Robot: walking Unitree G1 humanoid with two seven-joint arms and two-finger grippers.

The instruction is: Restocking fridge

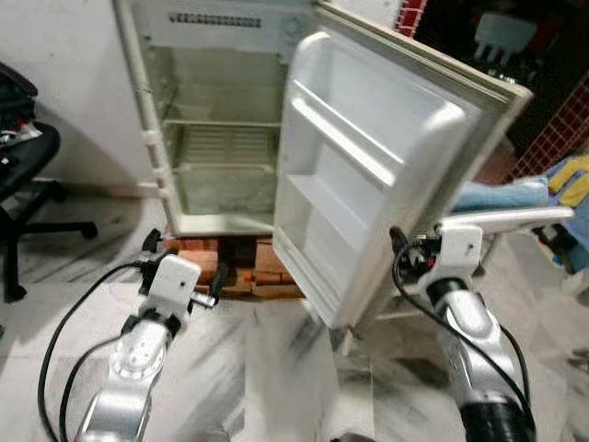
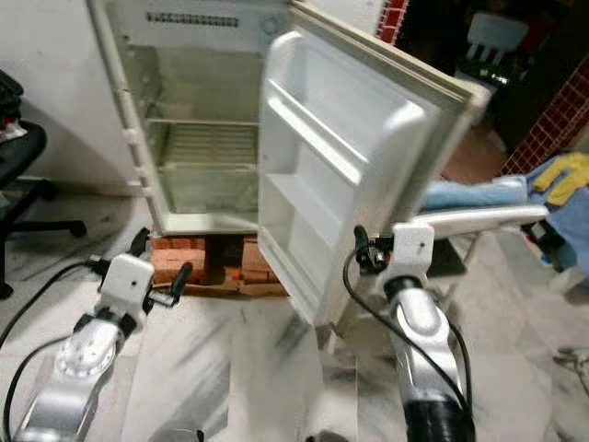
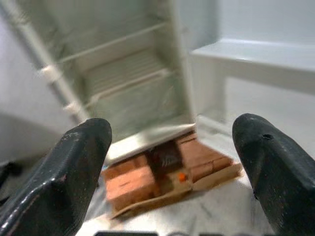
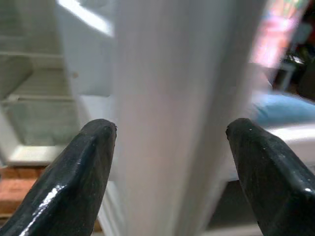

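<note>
A small white fridge [image 1: 221,138] stands open on red bricks [image 1: 235,262], its wire shelves bare. Its door [image 1: 368,166] swings out toward my right, and the door racks hold nothing. My right gripper [image 4: 170,162] is open at the door's outer edge, which runs between the two black fingers [image 4: 88,172] in the right wrist view. Whether they touch the door is unclear. My left gripper [image 3: 172,162] is open and holds nothing. It sits low in front of the fridge [image 3: 123,83], pointing at the bricks [image 3: 147,177].
A black office chair [image 1: 23,184] stands at the far left. Behind the door on the right, a white board [image 1: 515,219] carries a blue cloth [image 1: 502,195], with a yellow cloth [image 1: 575,180] beyond it. Marble floor [image 1: 285,368] lies before the fridge.
</note>
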